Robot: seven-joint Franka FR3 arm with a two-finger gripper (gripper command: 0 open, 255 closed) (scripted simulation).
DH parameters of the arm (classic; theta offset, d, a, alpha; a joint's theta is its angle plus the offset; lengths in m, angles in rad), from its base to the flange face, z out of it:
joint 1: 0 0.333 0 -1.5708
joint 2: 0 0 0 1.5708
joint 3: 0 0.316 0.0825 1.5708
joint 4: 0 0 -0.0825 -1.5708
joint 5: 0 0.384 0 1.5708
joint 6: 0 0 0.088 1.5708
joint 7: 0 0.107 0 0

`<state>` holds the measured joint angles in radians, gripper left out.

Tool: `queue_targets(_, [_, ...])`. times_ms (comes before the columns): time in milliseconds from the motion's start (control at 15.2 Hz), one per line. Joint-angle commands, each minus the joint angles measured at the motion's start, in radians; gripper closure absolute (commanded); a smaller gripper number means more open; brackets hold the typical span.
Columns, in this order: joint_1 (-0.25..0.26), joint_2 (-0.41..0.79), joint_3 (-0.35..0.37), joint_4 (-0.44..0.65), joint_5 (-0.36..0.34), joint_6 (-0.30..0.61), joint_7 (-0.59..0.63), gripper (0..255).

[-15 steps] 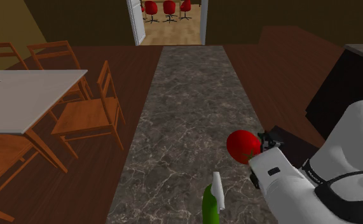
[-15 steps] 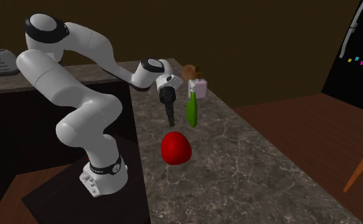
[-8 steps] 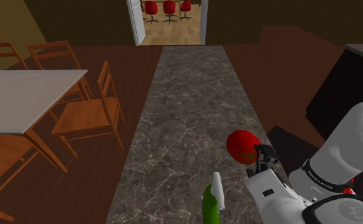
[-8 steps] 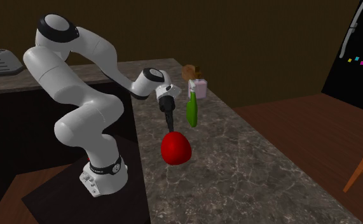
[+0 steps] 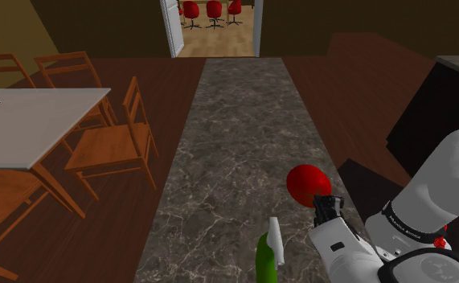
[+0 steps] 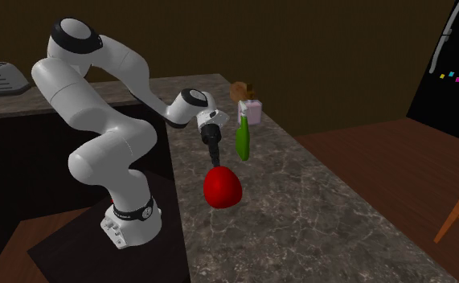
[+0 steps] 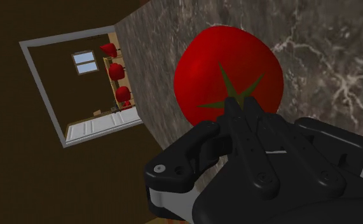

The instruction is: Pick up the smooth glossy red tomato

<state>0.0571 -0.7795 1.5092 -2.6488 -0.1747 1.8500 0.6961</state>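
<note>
A glossy red tomato (image 5: 306, 182) (image 6: 222, 189) with a green star-shaped stem rests on the dark marbled counter (image 5: 235, 120), close to the edge on the arm's side. My black gripper (image 5: 325, 203) (image 6: 218, 165) reaches its stem end from the side, at a slant. In the wrist view the two fingers are drawn together at the stem of the tomato (image 7: 227, 70), pinching the gripper (image 7: 240, 108) shut on that end. The tomato sits on the stone.
A green bottle (image 5: 265, 261) (image 6: 242, 138) and a pale carton (image 6: 253, 111) stand on the counter just behind the gripper, with a small brown object (image 6: 241, 88) further back. Beyond the counter's other edge are wooden chairs (image 5: 111, 145) and a grey table (image 5: 34, 120).
The arm brought the gripper up to the tomato's side, at its stem end. The fingers, apart half a second ago, have closed. The tomato has not moved.
</note>
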Motion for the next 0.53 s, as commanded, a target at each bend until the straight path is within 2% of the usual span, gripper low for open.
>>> queue_targets(0, [0.0,0.0,0.0,0.0,0.0,0.0,0.0,255])
queue_targets(264, [-0.001,0.0,0.002,-0.001,0.001,0.001,0.001,255])
queue_targets(462, [0.04,-0.01,-0.054,0.003,-0.012,-0.028,-0.025,255])
